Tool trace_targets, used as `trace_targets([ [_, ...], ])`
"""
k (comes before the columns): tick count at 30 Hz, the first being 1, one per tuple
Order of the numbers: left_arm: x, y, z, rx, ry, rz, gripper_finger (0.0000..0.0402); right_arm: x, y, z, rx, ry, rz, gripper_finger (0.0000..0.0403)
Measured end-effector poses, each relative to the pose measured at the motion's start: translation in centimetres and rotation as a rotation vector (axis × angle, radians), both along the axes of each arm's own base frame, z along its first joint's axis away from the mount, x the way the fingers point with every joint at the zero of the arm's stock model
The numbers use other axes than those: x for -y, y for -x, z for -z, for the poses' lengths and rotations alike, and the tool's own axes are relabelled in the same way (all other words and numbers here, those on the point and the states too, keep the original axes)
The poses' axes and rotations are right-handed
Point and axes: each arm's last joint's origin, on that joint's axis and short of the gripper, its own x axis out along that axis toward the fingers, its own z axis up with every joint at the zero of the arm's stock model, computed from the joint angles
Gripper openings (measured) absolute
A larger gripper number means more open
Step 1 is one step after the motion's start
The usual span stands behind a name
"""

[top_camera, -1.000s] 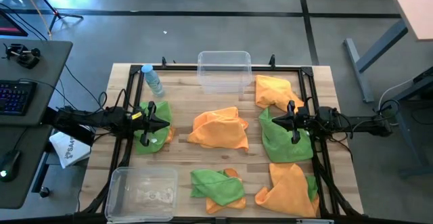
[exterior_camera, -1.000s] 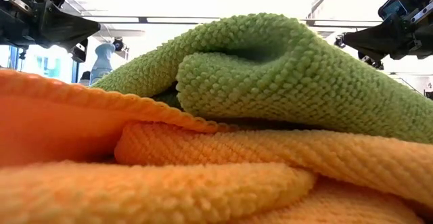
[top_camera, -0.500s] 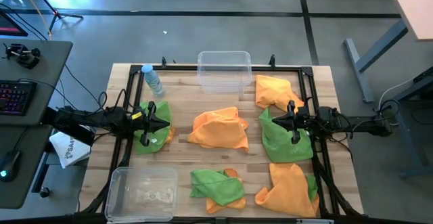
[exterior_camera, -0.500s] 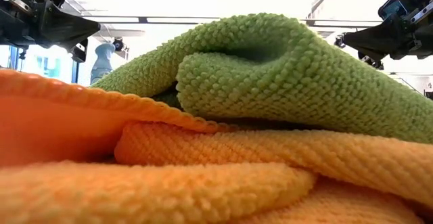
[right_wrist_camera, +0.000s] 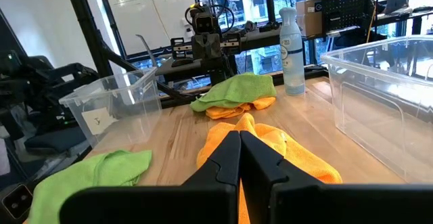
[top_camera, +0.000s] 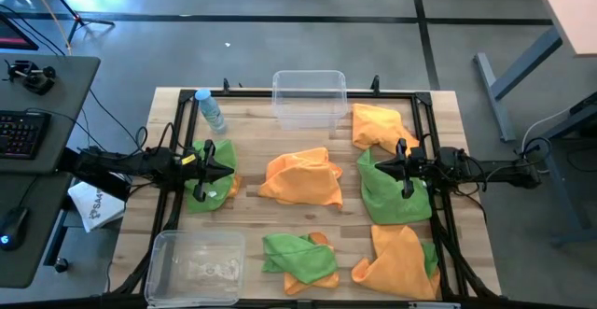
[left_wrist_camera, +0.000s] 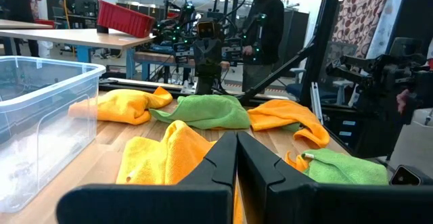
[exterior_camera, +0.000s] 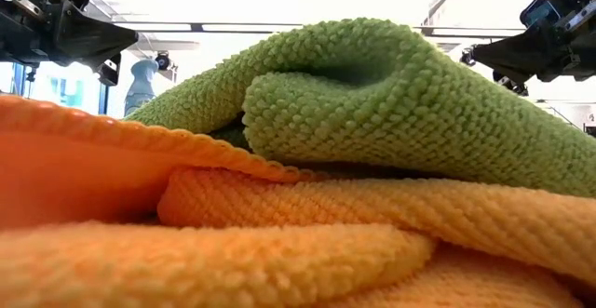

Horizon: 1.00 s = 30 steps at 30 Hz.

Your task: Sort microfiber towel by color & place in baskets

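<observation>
A robotics lab or workshop with a grey concrete floor. A wooden table framed by black metal rails carries two dark robot arms facing each other. Beside it stands a desk with a backlit keyboard and trailing cables. Beyond the table are long workbenches, a red bin, racks of electronic equipment with small lit indicators, and a person in dark clothes standing near them. Whiteboards and large windows line the far wall, with bright ceiling lights overhead.
</observation>
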Motion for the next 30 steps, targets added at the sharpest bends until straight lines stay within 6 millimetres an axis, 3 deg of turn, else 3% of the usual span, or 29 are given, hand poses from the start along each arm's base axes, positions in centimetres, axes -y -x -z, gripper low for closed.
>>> trace_targets([
  [5, 0.0, 0.0, 0.0, 0.000, 0.000, 0.000, 0.0000, 0.0, 0.0, -0.2, 0.030, -0.337, -0.011, 0.0000],
  [9, 0.0, 0.0, 0.0, 0.000, 0.000, 0.000, 0.0000, 0.1, 0.0, -0.1, 0.030, -0.390, 0.005, 0.0000],
  [20, 0.0, 0.0, 0.0, 0.000, 0.000, 0.000, 0.0000, 0.7, 0.1, -0.2, 0.042, -0.167, 0.241, 0.0000],
  [30, 0.0, 0.0, 0.0, 0.000, 0.000, 0.000, 0.0000, 1.9, -0.5, 0.8, -0.132, -0.021, 0.525, 0.0000],
])
